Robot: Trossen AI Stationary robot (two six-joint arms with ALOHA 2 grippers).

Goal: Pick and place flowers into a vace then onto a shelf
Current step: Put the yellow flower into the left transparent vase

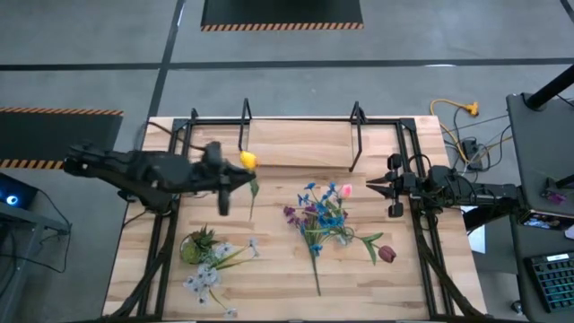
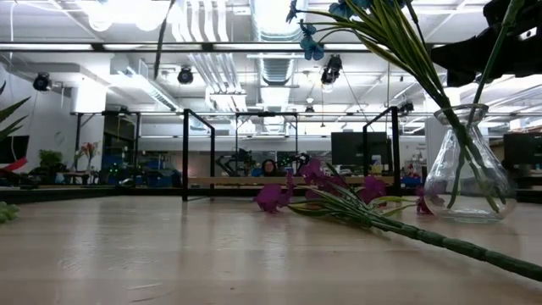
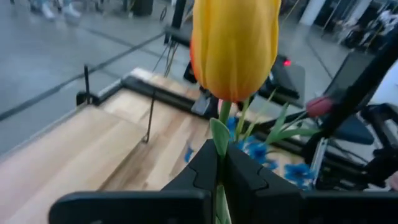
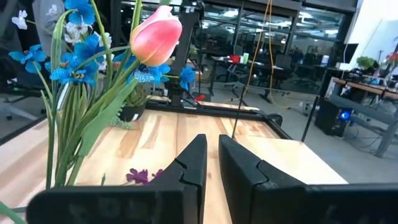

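My left gripper point(image 1: 235, 182) hovers over the table's left half, shut on a yellow tulip point(image 1: 248, 161) whose head fills the left wrist view point(image 3: 234, 43). The clear glass vase point(image 2: 467, 165) stands mid-table and holds blue flowers point(image 1: 321, 213) and a pink tulip point(image 1: 345, 190). Purple flowers point(image 2: 313, 188) lie on the tabletop beside it. A dark red tulip point(image 1: 387, 254) leans out of the vase, and white flowers point(image 1: 211, 269) also lie flat on the table. The shelf point(image 1: 296, 144) stands at the far edge. My right gripper point(image 1: 371, 186) waits right of the vase, shut and empty. My left gripper pinches the yellow tulip's green stem just under the head point(image 3: 221, 146) between its two fingers point(image 3: 202, 168). The fingers come level from the table's left and lie across the stem. The flower is lifted clear, its head above the fingers and the stem point(image 1: 253, 202) trailing below.
A squat leafy potted plant point(image 1: 197, 244) sits near the left near corner among the white flowers. Black frame bars point(image 1: 179, 135) run along the table's edges. Bare wood lies between the shelf and the vase. Cables point(image 1: 457, 117) lie off the table's right far corner.
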